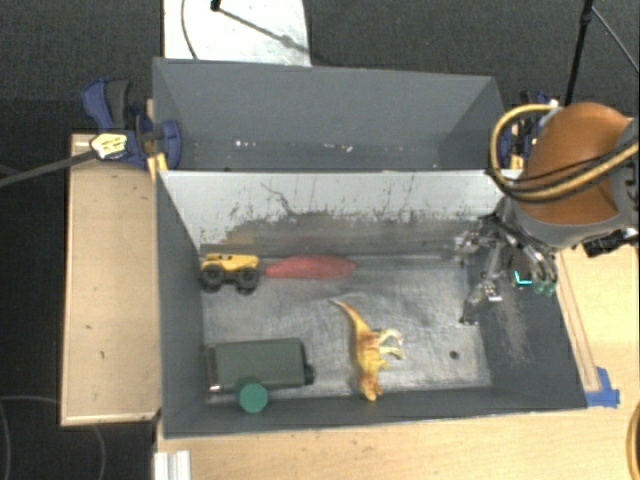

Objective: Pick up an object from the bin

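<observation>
Metal gripper [480, 290] over scuffed grey bin floor [420, 303], grip unclear, slender yellow dinosaur [370, 353] nearby

Robot lab: grey metal bin [330, 118], cabled arm [575, 163], carpet floor [60, 28].

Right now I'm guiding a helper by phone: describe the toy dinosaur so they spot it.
In the grey bin, look along the view's lower wall, right of the dark green box. The dinosaur is yellow like the truck, but a long-tailed animal figure.
</observation>
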Robot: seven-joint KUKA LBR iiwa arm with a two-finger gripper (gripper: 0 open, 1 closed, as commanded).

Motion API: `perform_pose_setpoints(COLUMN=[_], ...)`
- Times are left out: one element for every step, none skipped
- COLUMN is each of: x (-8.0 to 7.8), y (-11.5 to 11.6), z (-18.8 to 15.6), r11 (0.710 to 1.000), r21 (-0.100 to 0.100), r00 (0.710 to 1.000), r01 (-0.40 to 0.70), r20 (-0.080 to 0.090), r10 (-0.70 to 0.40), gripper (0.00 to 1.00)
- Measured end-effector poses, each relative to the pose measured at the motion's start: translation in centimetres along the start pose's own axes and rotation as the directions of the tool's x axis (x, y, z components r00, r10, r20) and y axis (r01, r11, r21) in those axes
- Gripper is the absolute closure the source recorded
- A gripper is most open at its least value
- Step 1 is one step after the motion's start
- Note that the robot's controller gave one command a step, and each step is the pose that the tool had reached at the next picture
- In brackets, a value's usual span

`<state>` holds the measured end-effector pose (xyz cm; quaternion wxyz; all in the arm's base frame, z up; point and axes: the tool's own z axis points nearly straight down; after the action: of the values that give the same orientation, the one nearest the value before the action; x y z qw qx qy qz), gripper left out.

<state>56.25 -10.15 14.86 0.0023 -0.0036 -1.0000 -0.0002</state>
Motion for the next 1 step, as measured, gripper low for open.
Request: perform_pose_setpoints(x=[-0.19], y=[0.03], z=[-0.45], r11=[1.000], r21=[0.001], r00=[1.000], r01=[0.003], r20=[0.008], r10=[-0.003], gripper=[0.00])
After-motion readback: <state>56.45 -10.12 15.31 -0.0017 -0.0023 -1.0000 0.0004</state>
